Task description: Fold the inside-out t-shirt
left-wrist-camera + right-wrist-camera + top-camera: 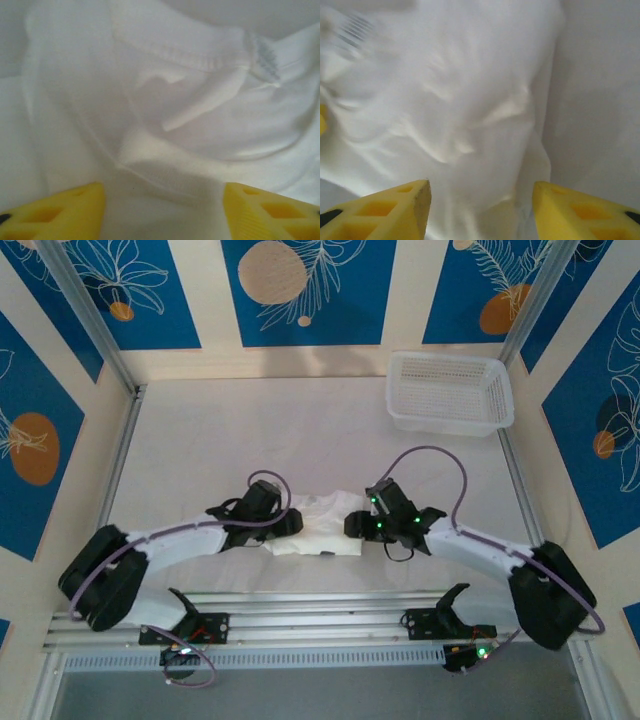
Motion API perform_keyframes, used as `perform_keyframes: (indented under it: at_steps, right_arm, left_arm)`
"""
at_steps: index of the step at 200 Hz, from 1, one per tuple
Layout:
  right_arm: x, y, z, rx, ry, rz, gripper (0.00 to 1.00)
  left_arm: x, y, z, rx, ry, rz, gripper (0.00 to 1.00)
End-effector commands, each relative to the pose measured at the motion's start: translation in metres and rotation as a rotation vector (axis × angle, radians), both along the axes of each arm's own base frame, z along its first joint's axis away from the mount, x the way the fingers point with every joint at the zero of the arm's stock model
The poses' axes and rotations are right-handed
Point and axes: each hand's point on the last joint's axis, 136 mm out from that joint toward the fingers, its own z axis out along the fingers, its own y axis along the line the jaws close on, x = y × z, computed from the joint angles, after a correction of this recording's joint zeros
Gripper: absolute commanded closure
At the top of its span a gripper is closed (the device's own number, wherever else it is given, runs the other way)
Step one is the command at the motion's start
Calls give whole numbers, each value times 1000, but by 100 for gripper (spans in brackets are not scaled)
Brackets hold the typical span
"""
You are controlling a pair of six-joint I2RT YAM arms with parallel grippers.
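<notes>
Top view: table covered in a pale, smooth sheet, framed by aluminium rails. The inside-out t-shirt lies as a small, fairly flat white shape close to the near edge, about midway between the left and right edges. A white plastic mesh basket, rectangular with a perforated floor, sits in the far right corner, well apart from the cloth. The two arms curve inward from their bases. The left gripper is at the shirt's left side and the right gripper at its right side (dark housings cover the fingertips here, so contact cannot be judged from above).

Left wrist view adds fabric detail: thin, soft knit, a ribbed collar band with a line of stitching, a small grey-printed label at the upper right, and one loose flap folded over itself. The yellow, wedge-shaped fingers with cut-out cells stand wide apart, released, with cloth beyond them and nothing pinched.

Right wrist view: shallow wrinkles cross a flat panel of shirt, and its edge runs down beside bare table on the right. These yellow fingers are also spread, gripping nothing.
</notes>
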Motion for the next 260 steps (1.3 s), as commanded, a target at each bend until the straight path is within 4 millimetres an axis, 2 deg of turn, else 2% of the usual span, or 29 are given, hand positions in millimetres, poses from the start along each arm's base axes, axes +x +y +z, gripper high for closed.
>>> perform_keyframes:
  at_steps: [1,11,23,47,72,107,120,146,165,177,195,218,244,260]
  right_arm:
    - [10,-20,36,33,-63,-121,38]
    - [8,-34,38,57,-54,-197,34]
    - [2,-51,30,83,-6,-292,31]
    - [-10,-52,16,133,79,-296,29]
    - [-21,-27,5,198,189,-191,31]
    - [-23,9,-6,193,247,-82,48]
    - [-19,21,-8,189,237,-53,51]
    - [-5,47,-23,199,267,-9,63]
    - [8,71,-26,220,291,32,67]
    - [14,77,-27,214,303,26,68]
    - [19,69,-27,189,293,-34,68]
    - [15,53,-19,148,241,-63,60]
    - [11,24,-10,84,186,-149,49]
    - [11,1,-15,35,174,-245,41]
  left_arm:
    - [3,20,39,21,-96,57,26]
    - [0,29,47,26,-110,82,21]
    - [-4,35,46,29,-92,99,18]
    - [-13,31,29,10,-17,87,18]
    - [-19,21,2,-34,68,97,19]
    - [-21,13,-12,-72,105,105,21]
    - [-23,18,-13,-62,112,126,22]
    - [-29,35,-17,-27,120,182,26]
    - [-34,42,-19,-18,137,212,28]
    - [-37,50,-22,4,152,247,28]
    - [-35,54,-21,9,130,257,29]
    - [-23,56,-17,17,75,280,29]
    - [9,55,-13,47,-4,269,30]
    - [35,41,-9,24,-31,223,30]
